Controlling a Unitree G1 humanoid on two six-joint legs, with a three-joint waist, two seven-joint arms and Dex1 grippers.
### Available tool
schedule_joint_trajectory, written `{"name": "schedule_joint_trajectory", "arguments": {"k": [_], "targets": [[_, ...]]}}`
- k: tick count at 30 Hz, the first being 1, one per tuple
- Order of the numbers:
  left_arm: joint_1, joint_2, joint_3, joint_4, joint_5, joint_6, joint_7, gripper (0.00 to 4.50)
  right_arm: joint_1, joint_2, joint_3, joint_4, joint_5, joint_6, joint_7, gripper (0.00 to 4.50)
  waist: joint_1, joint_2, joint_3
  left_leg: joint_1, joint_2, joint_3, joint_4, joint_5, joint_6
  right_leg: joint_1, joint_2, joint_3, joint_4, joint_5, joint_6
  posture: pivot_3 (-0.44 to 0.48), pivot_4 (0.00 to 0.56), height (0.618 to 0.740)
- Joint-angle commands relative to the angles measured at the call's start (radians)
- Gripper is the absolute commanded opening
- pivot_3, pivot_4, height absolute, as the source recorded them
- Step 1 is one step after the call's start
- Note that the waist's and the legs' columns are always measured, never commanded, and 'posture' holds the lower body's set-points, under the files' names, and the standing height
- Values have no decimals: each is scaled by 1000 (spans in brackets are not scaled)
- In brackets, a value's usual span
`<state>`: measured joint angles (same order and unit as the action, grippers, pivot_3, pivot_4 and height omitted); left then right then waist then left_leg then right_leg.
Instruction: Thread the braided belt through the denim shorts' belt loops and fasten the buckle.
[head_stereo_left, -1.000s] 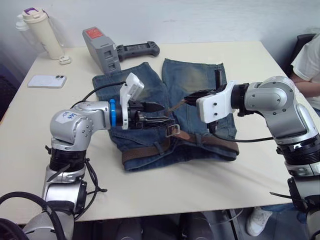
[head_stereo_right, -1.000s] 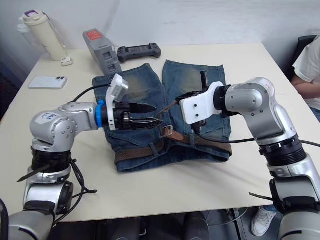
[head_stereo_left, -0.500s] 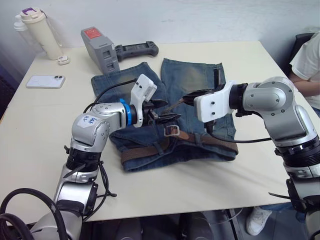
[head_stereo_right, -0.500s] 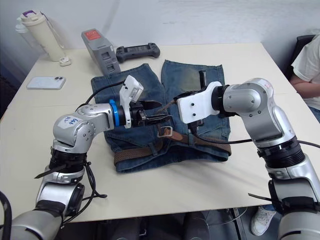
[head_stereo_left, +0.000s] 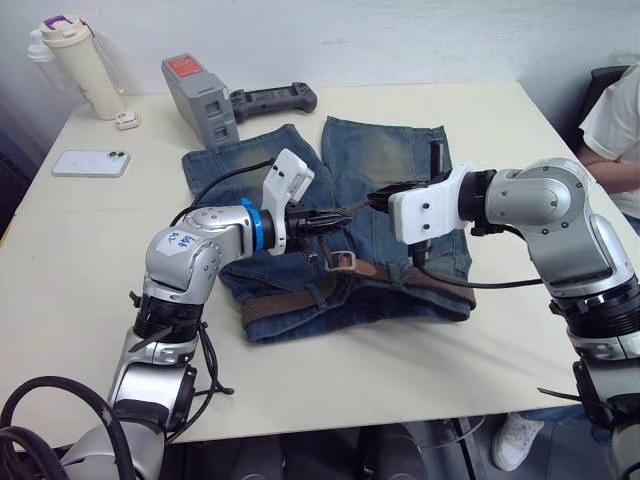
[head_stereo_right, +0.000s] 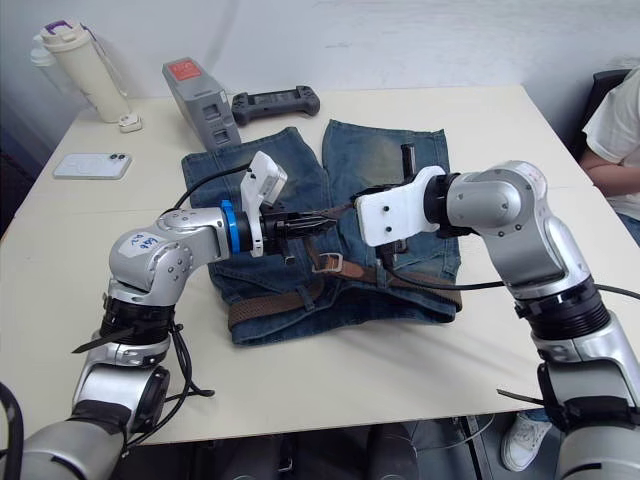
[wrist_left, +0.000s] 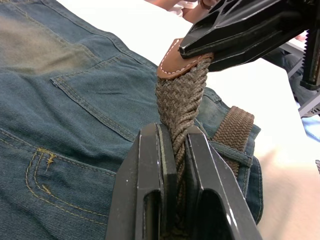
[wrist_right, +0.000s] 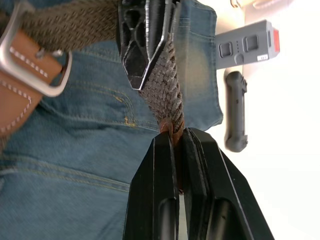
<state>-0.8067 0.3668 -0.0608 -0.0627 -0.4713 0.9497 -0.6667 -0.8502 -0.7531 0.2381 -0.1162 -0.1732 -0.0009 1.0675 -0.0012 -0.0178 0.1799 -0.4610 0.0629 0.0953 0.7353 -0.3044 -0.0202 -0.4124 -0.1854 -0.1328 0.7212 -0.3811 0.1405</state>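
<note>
Table: a wide cream rectangular tabletop (head_stereo_left: 330, 360) carrying everything in the scene.
Shorts: the faded blue denim shorts (head_stereo_left: 400, 165) with yellowish worn patches lie flat mid-table, waistband toward the robot, legs pointing away.
Belt: the long brown woven braided belt (head_stereo_left: 285, 301) runs along the waistband through the belt loops (wrist_left: 233, 153); its free end rises off the denim between the two arms.
Right gripper: the right gripper (head_stereo_left: 378, 197), black fingers pressed together, pinches the belt's tan leather tip above the shorts.
Left gripper: the left gripper (head_stereo_left: 338, 217), fingers closed, clamps the woven strap just behind that tip, facing the right one.
Buckle: the small rectangular silver metal buckle (head_stereo_left: 342, 262) sits on the waistband, just below the two grippers, unfastened.
Battery: a grey box-shaped battery pack with a red label (head_stereo_left: 197, 98) stands beyond the shorts.
Controller: a dark handheld controller (head_stereo_left: 272, 99) lies beside the battery.
Bottle: a tall cream bottle with a purple-topped lid (head_stereo_left: 78, 66) at the far left corner.
Phone: a white phone (head_stereo_left: 91, 162) flat near the left edge.
Onlooker: a person in a white sleeve (head_stereo_left: 620, 120) at the right edge.
</note>
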Motion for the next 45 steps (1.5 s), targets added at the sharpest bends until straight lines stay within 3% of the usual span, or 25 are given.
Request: {"name": "schedule_joint_trajectory", "arguments": {"k": [1,7,8,12,18,19,20,24,25,27,32,38,45], "targets": [[8,-3,16,-11,-1,-9,21,0,-4,-5,-72,-80,87,57,10,1314,0,0,0,0,0,0,0,0,0,0,0,0,0,0,0,0,150,664],[26,-59,111,8,-46,52,113,0,49,-55,-184,-164,232,220,34,4228,6,0,0,0,0,0,0,0,0,1,0,0,0,0,0,0,150,664],[27,-87,157,13,-72,80,148,0,69,-61,-212,-193,283,286,42,4448,6,0,0,0,0,-1,0,0,0,1,0,-1,-1,0,0,0,150,664],[21,-170,291,14,-156,177,246,0,135,-64,-243,-295,404,508,31,4448,7,-1,0,0,0,-1,0,0,0,1,0,-1,-1,0,0,0,150,664],[20,-227,380,-29,-242,274,333,0,171,60,-180,-335,494,736,-92,4448,0,-1,0,2,0,-2,-2,0,0,2,0,-1,-1,0,0,0,150,664],[20,-230,385,-32,-249,280,343,0,174,73,-179,-334,507,761,-105,3921,1,-1,0,2,0,-2,-2,0,0,2,0,-1,-2,0,0,0,150,664],[21,-230,385,-36,-253,285,350,0,179,78,-164,-327,503,763,-111,3668,1,-1,0,2,0,-2,-2,0,0,2,0,-1,-2,0,0,0,150,664],[25,-245,401,-51,-280,308,380,0,195,140,-156,-291,530,792,-162,1679,4,-1,0,1,0,-2,-2,0,0,3,0,-2,-3,0,0,0,150,664],[26,-249,405,-54,-287,311,387,0,196,139,-144,-285,524,788,-160,984,4,-1,0,1,0,-2,-2,0,0,3,0,-1,-3,0,0,0,150,664],[26,-254,412,-57,-296,314,400,0,201,148,-130,-270,529,793,-165,165,3,-1,0,1,0,-2,-2,0,0,3,0,-2,-3,0,0,0,150,664],[22,-275,458,-70,-359,350,435,0,265,201,-101,-169,520,755,-191,72,1,-2,0,2,0,-2,-3,0,0,3,0,-2,-4,0,0,0,150,664],[36,-282,464,-87,-403,389,462,0,344,182,-18,-153,485,683,-154,72,1,-2,0,1,0,-2,-3,0,0,3,0,-2,-5,0,0,0,150,664],[13,-315,548,-79,-514,441,525,0,401,166,62,-132,420,602,-144,72,-1,-2,0,2,0,-2,-3,0,0,3,1,-1,-6,0,0,0,150,664]]}}
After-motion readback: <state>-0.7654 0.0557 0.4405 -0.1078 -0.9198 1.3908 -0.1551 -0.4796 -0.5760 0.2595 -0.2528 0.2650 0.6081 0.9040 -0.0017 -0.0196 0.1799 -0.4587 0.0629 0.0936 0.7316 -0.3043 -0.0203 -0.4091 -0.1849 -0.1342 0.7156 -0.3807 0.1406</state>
